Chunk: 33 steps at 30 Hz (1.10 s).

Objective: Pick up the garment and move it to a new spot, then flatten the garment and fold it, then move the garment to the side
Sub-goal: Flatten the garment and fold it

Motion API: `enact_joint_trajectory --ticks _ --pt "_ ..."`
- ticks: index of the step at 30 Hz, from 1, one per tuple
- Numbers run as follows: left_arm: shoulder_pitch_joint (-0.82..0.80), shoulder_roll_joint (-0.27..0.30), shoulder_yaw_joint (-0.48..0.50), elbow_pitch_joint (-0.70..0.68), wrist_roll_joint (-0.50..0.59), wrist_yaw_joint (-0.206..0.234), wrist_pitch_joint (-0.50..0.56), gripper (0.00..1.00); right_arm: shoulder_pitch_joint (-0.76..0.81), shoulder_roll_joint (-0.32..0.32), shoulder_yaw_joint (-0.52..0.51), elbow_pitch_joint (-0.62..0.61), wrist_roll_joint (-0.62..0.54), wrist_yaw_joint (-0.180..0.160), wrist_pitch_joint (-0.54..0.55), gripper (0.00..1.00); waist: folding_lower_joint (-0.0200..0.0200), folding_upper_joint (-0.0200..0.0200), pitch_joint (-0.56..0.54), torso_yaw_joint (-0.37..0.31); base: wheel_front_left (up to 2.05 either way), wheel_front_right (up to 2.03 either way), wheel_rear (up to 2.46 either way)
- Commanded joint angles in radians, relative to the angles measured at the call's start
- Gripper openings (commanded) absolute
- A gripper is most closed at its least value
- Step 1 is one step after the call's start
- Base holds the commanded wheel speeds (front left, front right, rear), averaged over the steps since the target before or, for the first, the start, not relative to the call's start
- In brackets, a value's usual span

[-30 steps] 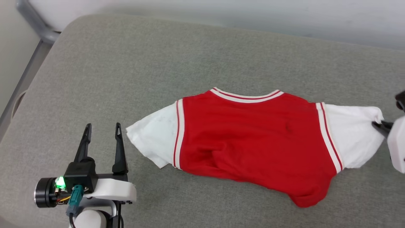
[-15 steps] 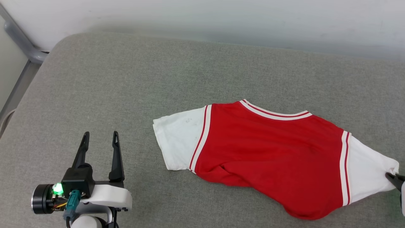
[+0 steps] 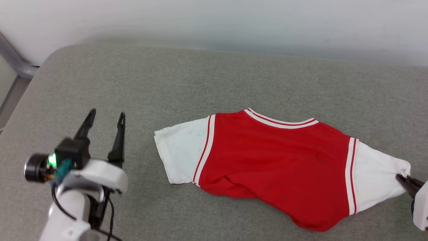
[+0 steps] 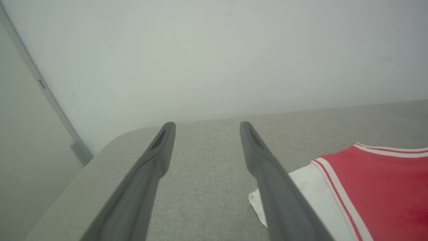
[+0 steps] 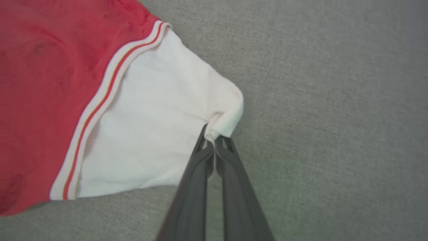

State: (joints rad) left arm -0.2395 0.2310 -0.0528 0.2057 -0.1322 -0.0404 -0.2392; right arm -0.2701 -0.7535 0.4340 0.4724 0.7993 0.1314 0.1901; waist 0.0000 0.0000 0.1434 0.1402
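The garment (image 3: 274,160) lies spread on the grey cushion, plain red side up, with white sleeves and striped trim. Its lower hem bunches toward the near right. My right gripper (image 3: 401,177) is at the right edge of the head view, shut on the cuff of the right white sleeve; the right wrist view shows the garment (image 5: 100,110) with the right gripper (image 5: 214,139) pinching that cuff. My left gripper (image 3: 105,115) hovers open, empty, left of the other sleeve. In the left wrist view the left gripper (image 4: 205,125) is beside the garment (image 4: 367,187).
The grey cushion (image 3: 133,77) reaches back to a pale wall (image 3: 214,20). A grey metal frame bar (image 3: 13,63) runs past the cushion's rounded far left corner. Bare cushion lies behind and left of the garment.
The head camera has shifted. My right gripper kept its pinch on the sleeve cuff, and the garment came to lie differently on the cushion. My left gripper rose and moved forward, still open.
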Motion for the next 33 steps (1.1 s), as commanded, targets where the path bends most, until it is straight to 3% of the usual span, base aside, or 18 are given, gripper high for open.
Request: enact_joint_trajectory --ticks 1,6,9,14,20,28,33 --pt "-0.044 0.018 -0.005 0.016 -0.012 -0.02 0.028 1.0 0.006 0.008 -0.009 -0.015 -0.013 -0.001 -0.006 0.0 0.0 0.0 0.003 -0.008 0.0 0.0 0.0" --pt "-0.2 0.077 -0.048 0.08 -0.083 -0.076 0.18 1.0 -0.003 0.023 -0.039 -0.074 -0.053 -0.001 0.002 0.0 0.0 0.0 0.024 -0.034 0.0 0.0 0.0" --pt "-0.279 0.102 -0.087 0.13 -0.19 -0.088 0.362 1.0 -0.01 0.032 -0.059 -0.11 -0.076 -0.001 0.012 0.0 0.0 0.0 0.044 -0.051 0.0 0.0 0.0" --pt "-0.392 0.206 -0.257 0.144 -0.352 -0.088 0.679 1.0 -0.02 0.05 -0.089 -0.172 -0.113 -0.001 0.036 0.0 0.0 0.0 0.086 -0.079 0.0 0.0 0.0" --pt "-0.48 0.294 -0.411 0.167 -0.507 -0.089 0.912 1.0 -0.025 0.07 -0.123 -0.228 -0.15 -0.001 0.056 0.0 0.0 0.0 0.135 -0.101 0.0 0.0 0.0" --pt "-0.551 0.34 -0.571 0.251 -0.567 -0.088 1.012 1.0 -0.046 0.087 -0.147 -0.276 -0.184 -0.001 0.083 0.0 0.0 0.0 0.195 -0.124 0.0 0.0 0.0" --pt "-0.556 0.324 -0.654 0.318 -0.617 -0.088 1.028 1.0 -0.061 0.09 -0.157 -0.296 -0.196 -0.001 0.094 0.0 0.0 0.0 0.223 -0.132 0.0 0.0 0.0"
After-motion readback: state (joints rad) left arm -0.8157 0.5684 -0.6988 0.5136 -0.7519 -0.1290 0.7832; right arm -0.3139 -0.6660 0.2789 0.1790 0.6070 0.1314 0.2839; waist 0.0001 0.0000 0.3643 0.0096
